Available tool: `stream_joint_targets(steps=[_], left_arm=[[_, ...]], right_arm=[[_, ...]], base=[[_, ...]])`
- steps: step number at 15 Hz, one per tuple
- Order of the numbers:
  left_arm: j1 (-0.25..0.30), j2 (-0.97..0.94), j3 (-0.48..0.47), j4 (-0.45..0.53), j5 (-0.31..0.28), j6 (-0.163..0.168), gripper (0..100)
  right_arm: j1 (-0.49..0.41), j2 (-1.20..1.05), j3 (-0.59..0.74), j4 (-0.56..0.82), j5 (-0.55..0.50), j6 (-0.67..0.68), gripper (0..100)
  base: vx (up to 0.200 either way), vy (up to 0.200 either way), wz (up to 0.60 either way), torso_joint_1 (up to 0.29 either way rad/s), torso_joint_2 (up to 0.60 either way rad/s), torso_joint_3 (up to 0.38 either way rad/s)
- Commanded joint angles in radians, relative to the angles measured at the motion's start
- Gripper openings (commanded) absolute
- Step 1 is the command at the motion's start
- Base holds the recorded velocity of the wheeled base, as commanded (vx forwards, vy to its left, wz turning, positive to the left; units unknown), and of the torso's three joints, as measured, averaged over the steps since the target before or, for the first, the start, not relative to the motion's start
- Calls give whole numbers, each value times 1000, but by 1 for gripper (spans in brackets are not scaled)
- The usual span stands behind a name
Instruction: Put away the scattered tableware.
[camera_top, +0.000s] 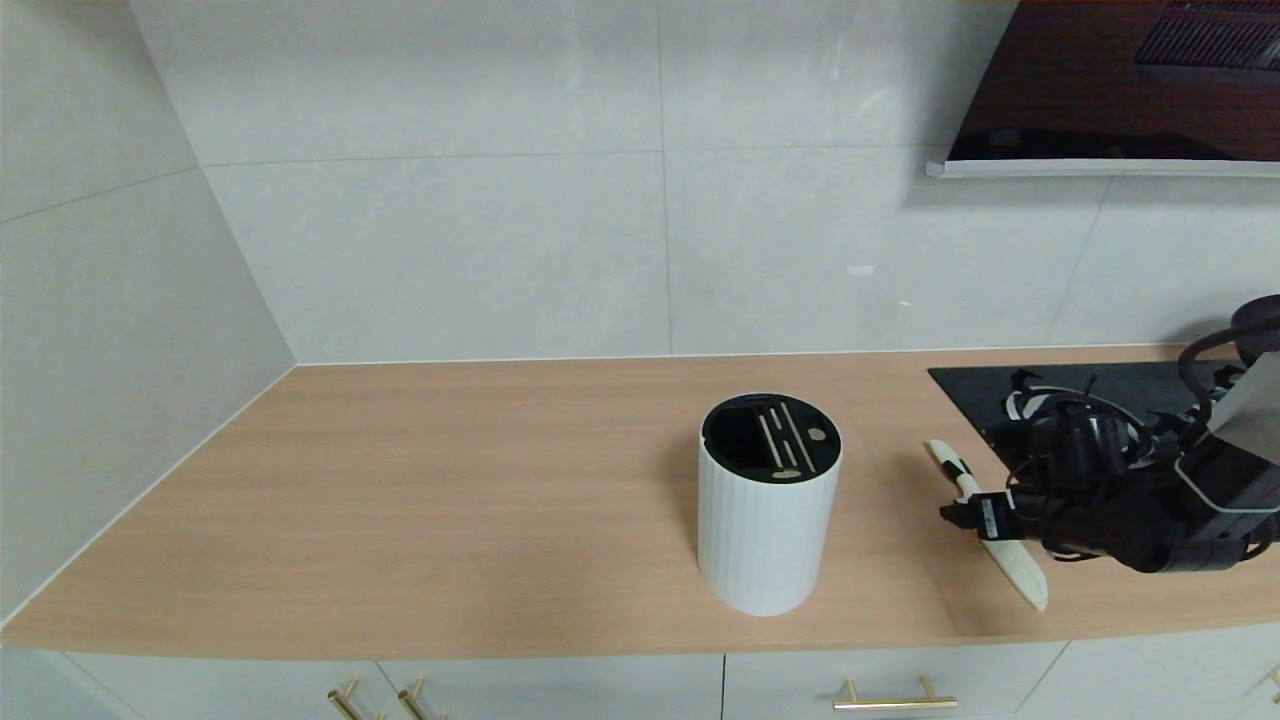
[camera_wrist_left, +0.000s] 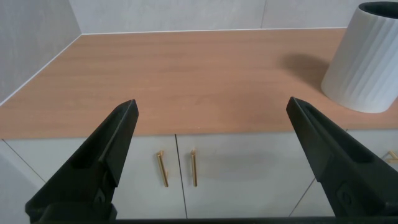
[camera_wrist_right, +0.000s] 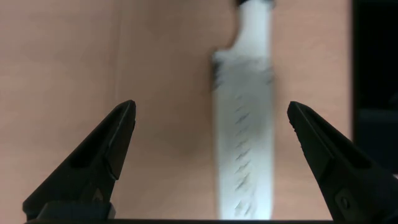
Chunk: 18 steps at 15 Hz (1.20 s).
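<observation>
Your right gripper (camera_top: 972, 515) hovers over white knife (camera_top: 1022, 578), fingers spread wide, probably lining up a pick. Knife lies flat on counter (camera_top: 450, 480). Slotted holder (camera_top: 768, 510) stands well apart, to gripper's left. Right wrist view shows the gap: knife off-centre below, blurred, contact unclear. Left gripper (camera_wrist_left: 211, 109) wide, empty, holder off to the right.

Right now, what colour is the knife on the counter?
The knife is white with dark flecks; clearest in the right wrist view.
</observation>
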Motion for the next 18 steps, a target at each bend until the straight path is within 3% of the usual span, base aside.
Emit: stream_joint_targets(steps=[1,18], left_arm=[[0,0,0,0,0,0,100],[0,0,0,0,0,0,100]], right_arm=[[-6,31,-12,-10,0,0,100],[-35,119,-68,-90,-2,0,100]], base=[[0,0,0,0,0,0],[0,0,0,0,0,0]])
